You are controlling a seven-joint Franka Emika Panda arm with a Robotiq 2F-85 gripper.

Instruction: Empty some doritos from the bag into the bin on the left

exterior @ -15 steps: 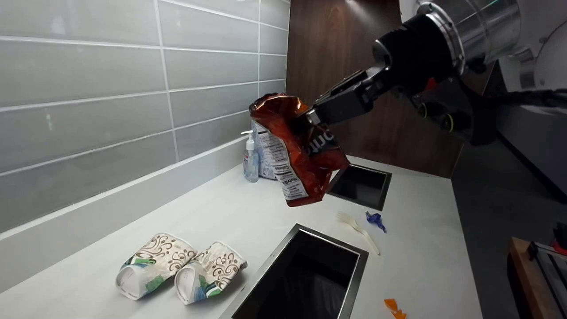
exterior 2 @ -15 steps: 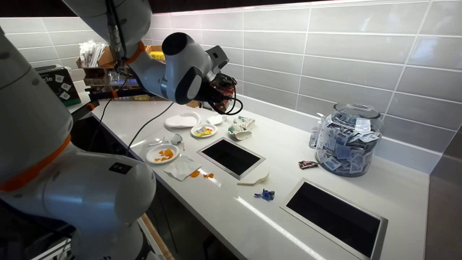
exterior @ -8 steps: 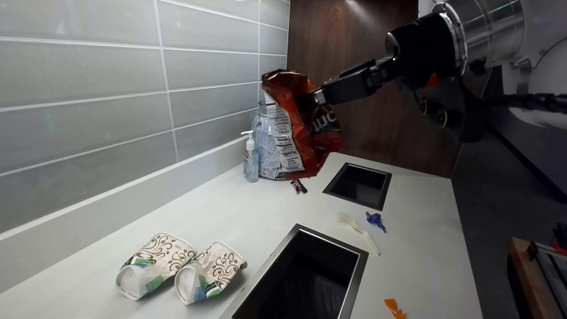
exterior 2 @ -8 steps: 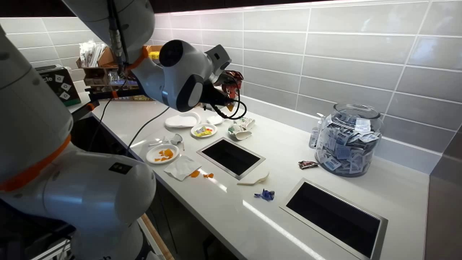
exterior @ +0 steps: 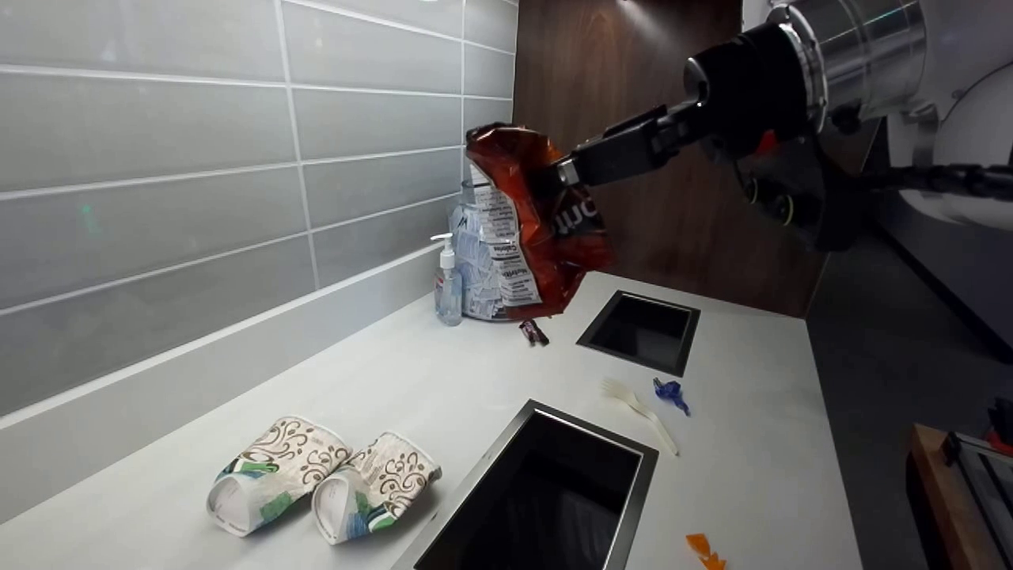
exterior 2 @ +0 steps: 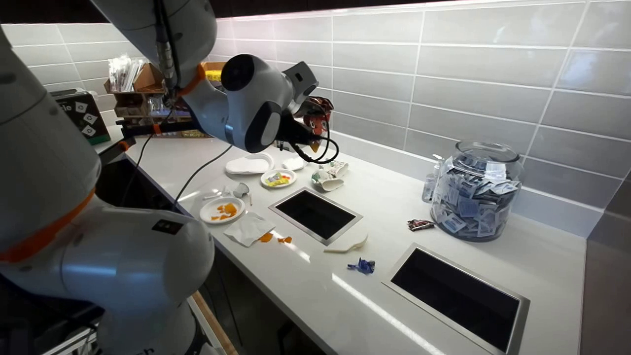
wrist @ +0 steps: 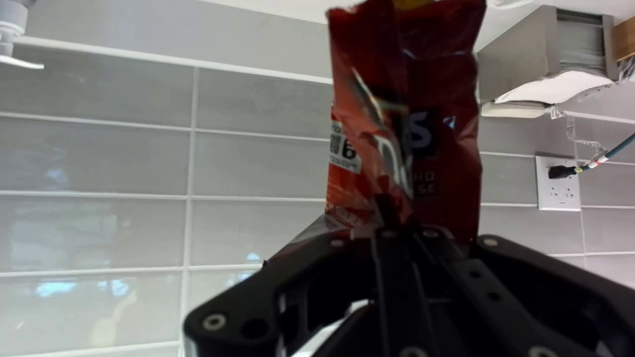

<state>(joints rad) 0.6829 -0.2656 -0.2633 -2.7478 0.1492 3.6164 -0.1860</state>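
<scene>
The near-closed gripper is pinching the bag between its tips; I'm guessing flimsy, slippery, best held mid-panel.

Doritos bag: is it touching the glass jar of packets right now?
Apart. An exterior view shows the Doritos bag well clear of the glass jar, with tiled wall visible between them.

Room to pass along surface between crumpled cups and pump bottle, but jar blocks just past that, and bag juts beyond fingers.
</scene>
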